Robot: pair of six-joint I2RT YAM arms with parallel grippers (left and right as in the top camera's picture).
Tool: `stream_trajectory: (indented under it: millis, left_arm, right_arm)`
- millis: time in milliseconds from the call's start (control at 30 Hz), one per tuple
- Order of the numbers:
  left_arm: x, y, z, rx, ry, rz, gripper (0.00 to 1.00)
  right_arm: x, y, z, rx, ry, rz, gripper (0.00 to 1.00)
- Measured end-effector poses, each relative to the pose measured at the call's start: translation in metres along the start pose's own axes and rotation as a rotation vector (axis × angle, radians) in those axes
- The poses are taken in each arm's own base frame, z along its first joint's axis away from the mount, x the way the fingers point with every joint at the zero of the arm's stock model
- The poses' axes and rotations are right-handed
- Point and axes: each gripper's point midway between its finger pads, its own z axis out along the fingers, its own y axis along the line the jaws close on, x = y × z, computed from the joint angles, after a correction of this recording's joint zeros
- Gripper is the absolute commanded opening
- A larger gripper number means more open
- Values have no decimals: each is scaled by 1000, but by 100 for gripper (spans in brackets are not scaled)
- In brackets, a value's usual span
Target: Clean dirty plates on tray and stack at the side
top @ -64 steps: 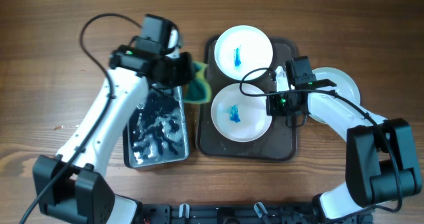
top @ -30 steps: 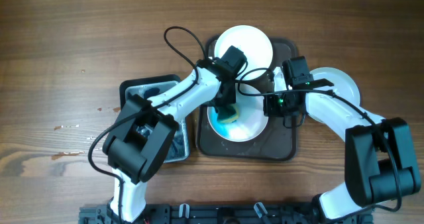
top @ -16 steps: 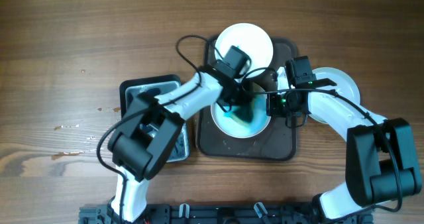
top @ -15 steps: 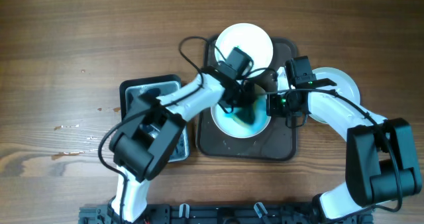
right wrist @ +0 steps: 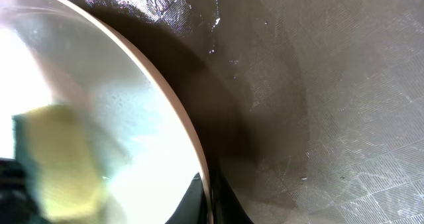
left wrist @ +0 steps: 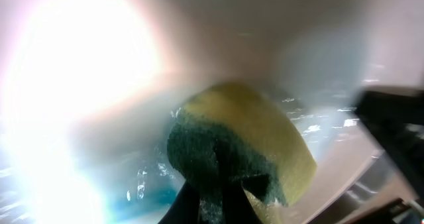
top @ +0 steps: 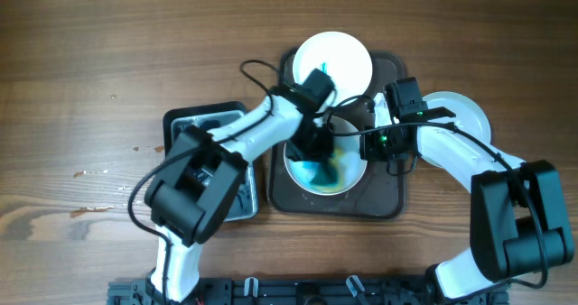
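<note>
One smeared plate [top: 345, 175] directly beneath sponge [left wrist: 245, 141], clamped in left fingers [left wrist: 191, 204]; right fingers [right wrist: 228, 211] pinching its right rim.

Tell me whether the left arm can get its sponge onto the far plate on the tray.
Probably yes. The far plate lies mostly uncovered just beyond the left pincer, which holds the sponge on the near plate. The right pincer grips that plate's rim, to one side.

Two plates on the tray [top: 388, 197]: the far plate [top: 339, 57] behind, the near plate [top: 302, 174] in front, with the sponge [left wrist: 238, 131] on it. The third plate [top: 470, 115] sits on the table [top: 90, 52] just right of the tray, and the basin [top: 194, 123] sits to the tray's left.
</note>
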Motion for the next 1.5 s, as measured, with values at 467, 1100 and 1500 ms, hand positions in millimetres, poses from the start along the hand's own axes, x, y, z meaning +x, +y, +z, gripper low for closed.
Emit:
stream_trajectory:
  millis: [467, 1100, 1500]
  left_arm:
    - [-42, 34, -27, -126, -225, 19, 4]
    - [-9, -27, 6, 12, -122, 81, 4]
    - [-37, 41, -39, -100, -191, 29, 4]
  right_arm:
    - [-2, 0, 0, -1, -7, -1, 4]
    - [-3, -3, 0, 6, -10, 9, 4]
    - [-3, -2, 0, 5, -12, 5, 4]
